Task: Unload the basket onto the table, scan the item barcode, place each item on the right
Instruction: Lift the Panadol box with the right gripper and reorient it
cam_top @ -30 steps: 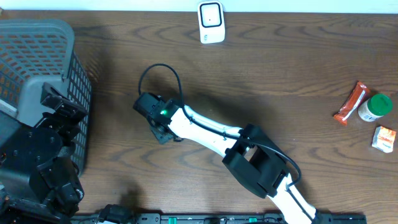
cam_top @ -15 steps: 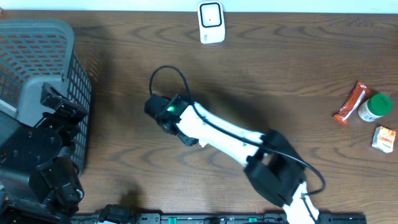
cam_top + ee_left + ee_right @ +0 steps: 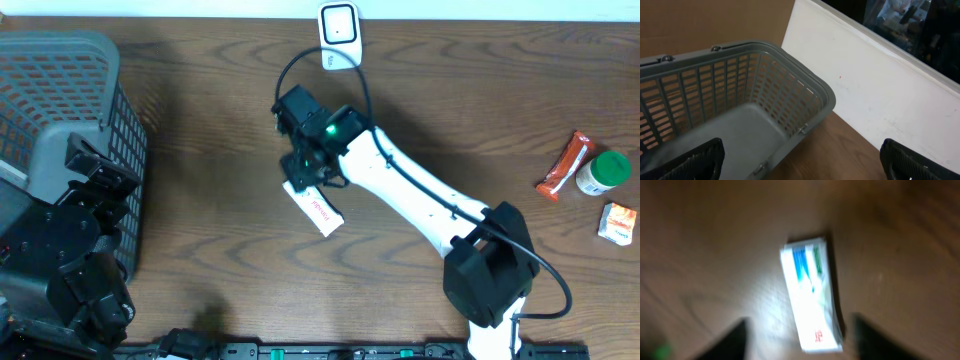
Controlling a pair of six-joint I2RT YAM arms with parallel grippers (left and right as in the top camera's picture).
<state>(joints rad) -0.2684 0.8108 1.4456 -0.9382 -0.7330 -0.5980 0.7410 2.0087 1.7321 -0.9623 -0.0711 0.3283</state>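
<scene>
The item, a flat white box with blue, green and red print (image 3: 318, 210) (image 3: 811, 292), lies on the wooden table. My right gripper (image 3: 304, 176) (image 3: 800, 341) hangs just over its upper left end. The right wrist view is blurred; the dark fingers (image 3: 734, 341) stand on either side of the box's near end with table showing in both gaps, so the gripper is open. The white scanner (image 3: 339, 36) stands at the table's back edge, beyond the gripper. My left gripper (image 3: 800, 161) is wide open and empty by the basket's corner.
A grey plastic basket (image 3: 70, 60) (image 3: 765, 55) fills the left side, and the left arm (image 3: 60, 250) sits against it. At the far right lie an orange packet (image 3: 562, 166), a green-lidded jar (image 3: 606, 172) and a small carton (image 3: 620, 222). A white wall (image 3: 875, 95) backs the table.
The right arm has swung up and to the right, toward the scanner. The white box, hidden under the gripper before, now shows on the table. The left arm has not moved.
</scene>
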